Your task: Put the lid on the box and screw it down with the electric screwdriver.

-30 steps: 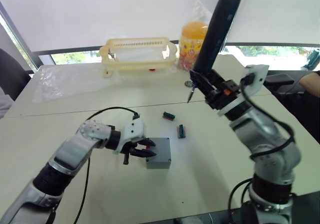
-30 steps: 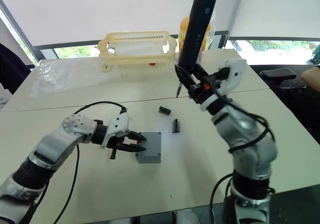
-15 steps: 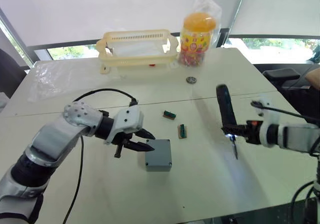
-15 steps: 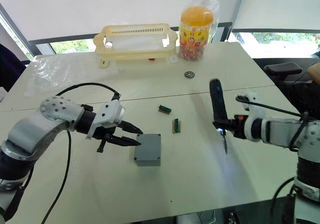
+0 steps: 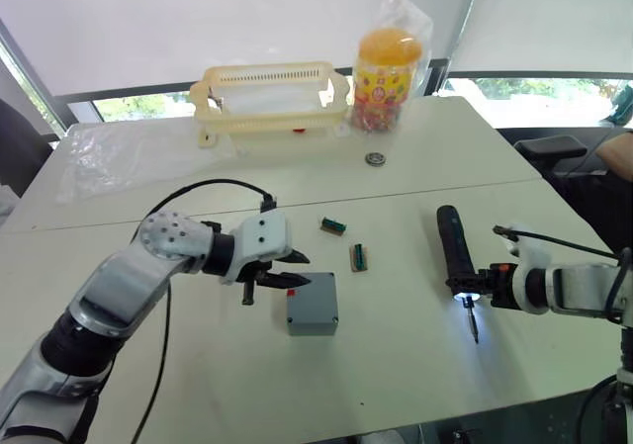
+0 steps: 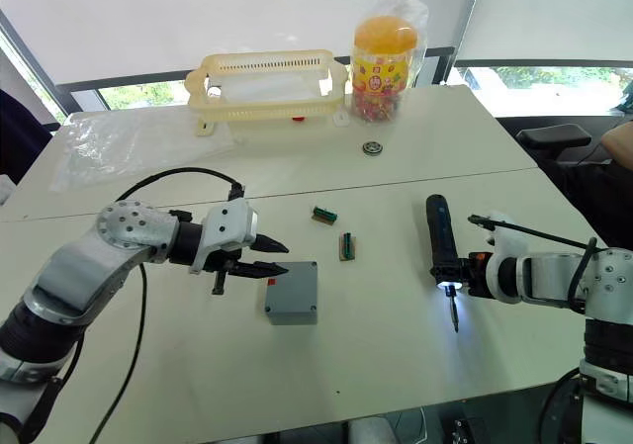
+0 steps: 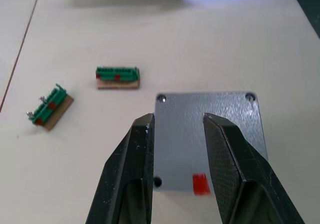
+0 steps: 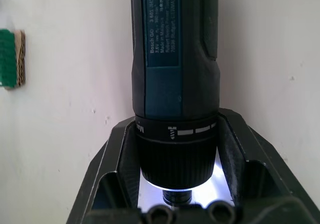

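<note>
Left gripper (image 5: 289,270), 2 black fingers spread and empty, poised above the far-left corner of the box (image 5: 313,305), which sits on the white table (image 5: 198,385) with the lid (image 7: 210,134) already seated flush on top. In the left wrist view the lid shows screw holes at its 2 far corners and 1 near corner, and a red mark (image 7: 201,183) at the near edge; whether any hole already carries a screw cannot be made out.

Right gripper (image 8: 175,194), fingers closed around the collar of the electric screwdriver (image 5: 455,254). The tool lies low over the table, well apart from the box on the right, bit (image 5: 473,323) pointing toward the robot, white tip light on.

Handling, as a judgement: the box is probably light, rigid plastic and likely to slide on the smooth table under driving force, so the side walls are the place to brace it. The screwdriver is a stiff, smooth cylinder; a hold at the collar, near the bit, gives the best control of the tip, though the long body may lever in the grip.

Also present: 2 green terminal blocks (image 5: 359,257) between box and screwdriver, a yellow slotted basket (image 5: 272,98), a snack jar (image 5: 382,78), a small round metal part (image 5: 376,157) and a clear plastic sheet (image 5: 109,157) at the far side. The fourth lid corner is hidden behind the left gripper's fingers.
</note>
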You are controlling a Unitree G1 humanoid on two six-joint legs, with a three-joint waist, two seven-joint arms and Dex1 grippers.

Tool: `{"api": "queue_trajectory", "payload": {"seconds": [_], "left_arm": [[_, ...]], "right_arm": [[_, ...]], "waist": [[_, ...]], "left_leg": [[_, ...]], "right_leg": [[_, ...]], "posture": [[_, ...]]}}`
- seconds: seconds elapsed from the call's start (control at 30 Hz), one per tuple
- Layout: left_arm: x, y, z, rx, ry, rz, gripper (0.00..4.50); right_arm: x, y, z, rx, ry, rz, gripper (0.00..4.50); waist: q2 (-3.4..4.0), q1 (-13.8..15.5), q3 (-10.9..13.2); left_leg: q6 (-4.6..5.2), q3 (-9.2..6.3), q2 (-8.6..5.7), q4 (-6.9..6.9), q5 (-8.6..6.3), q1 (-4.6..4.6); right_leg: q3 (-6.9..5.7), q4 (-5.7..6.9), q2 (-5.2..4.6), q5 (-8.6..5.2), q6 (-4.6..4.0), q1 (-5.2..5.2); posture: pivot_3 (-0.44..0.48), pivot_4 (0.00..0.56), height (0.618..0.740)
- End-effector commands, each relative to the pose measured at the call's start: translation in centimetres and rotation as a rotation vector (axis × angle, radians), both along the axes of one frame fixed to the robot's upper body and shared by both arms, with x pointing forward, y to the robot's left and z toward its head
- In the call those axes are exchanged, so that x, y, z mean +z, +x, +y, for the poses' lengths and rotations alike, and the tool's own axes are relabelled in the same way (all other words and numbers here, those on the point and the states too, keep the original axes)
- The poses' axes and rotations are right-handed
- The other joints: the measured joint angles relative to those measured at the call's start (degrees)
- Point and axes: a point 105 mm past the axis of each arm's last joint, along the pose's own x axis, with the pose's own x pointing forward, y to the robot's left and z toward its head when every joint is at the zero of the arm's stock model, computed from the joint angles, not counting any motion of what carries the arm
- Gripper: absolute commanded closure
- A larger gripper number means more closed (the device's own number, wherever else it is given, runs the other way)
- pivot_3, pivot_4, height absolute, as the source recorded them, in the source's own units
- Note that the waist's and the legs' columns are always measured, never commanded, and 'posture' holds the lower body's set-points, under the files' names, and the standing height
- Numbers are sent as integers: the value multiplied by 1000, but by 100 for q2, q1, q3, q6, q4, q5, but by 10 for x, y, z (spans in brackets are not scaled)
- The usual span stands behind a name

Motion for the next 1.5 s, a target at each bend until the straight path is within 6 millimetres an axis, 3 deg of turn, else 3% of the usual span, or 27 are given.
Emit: {"api": "queue_trajectory", "payload": {"seconds": [0.03,0.2,0.4,0.5,0.57,0.63,0.7,0.83,1.07,1.2,1.5], "left_arm": [[13,-2,3,3,-48,-6,3002],[12,-3,6,16,-63,35,3002],[10,5,12,78,-98,60,3002],[9,11,18,142,-123,74,3002],[5,15,29,212,-127,81,3002],[-3,19,44,300,-138,103,3002],[-11,17,53,349,-144,132,3002],[-32,-1,56,399,-166,244,3002],[-61,-19,51,459,-192,343,3002],[-70,-14,44,472,-191,333,3002],[-64,8,28,412,-204,271,3002]], "right_arm": [[8,4,-2,-23,-2,-31,2779],[5,6,-5,-35,-13,-17,2779],[10,8,-5,-17,-58,-40,30],[22,13,-6,5,-104,-104,30],[43,21,-9,86,-266,-241,30],[64,24,4,256,-380,-380,30],[70,19,23,384,-356,-431,30],[53,-2,72,618,-281,-474,30],[14,-9,107,676,-250,-493,30],[-6,-5,125,674,-245,-496,30],[-9,-20,154,742,-199,-513,30]], "waist": [[1,-1,0],[0,2,-1],[1,5,-1],[1,8,-1],[16,7,8],[32,1,14],[26,-16,13],[21,-19,12],[11,58,9],[3,53,4],[5,50,3]], "left_leg": [[0,0,0,0,0,0],[0,2,-1,9,0,2],[0,-1,-1,44,0,3],[0,0,-1,58,0,1],[0,3,-3,60,0,0],[0,6,-5,61,0,1],[0,3,2,57,-1,5],[4,-12,11,51,-3,10],[-3,-5,-8,76,1,2],[-11,-7,-8,80,5,11],[-11,-11,-5,76,6,11]], "right_leg": [[0,1,0,0,0,0],[0,1,-2,1,2,7],[0,9,-2,7,11,22],[0,9,-3,11,14,26],[2,9,-5,12,15,27],[4,8,-8,13,17,25],[2,9,0,13,19,23],[-8,29,7,12,17,23],[-4,29,-19,13,16,29],[-4,29,-14,15,6,39],[-8,34,-8,18,10,36]], "posture": [[0,150,740],[0,150,740],[0,150,740],[0,150,740],[0,150,740],[0,150,740],[0,150,740],[0,150,740],[0,150,740],[0,150,740],[0,150,740]]}}
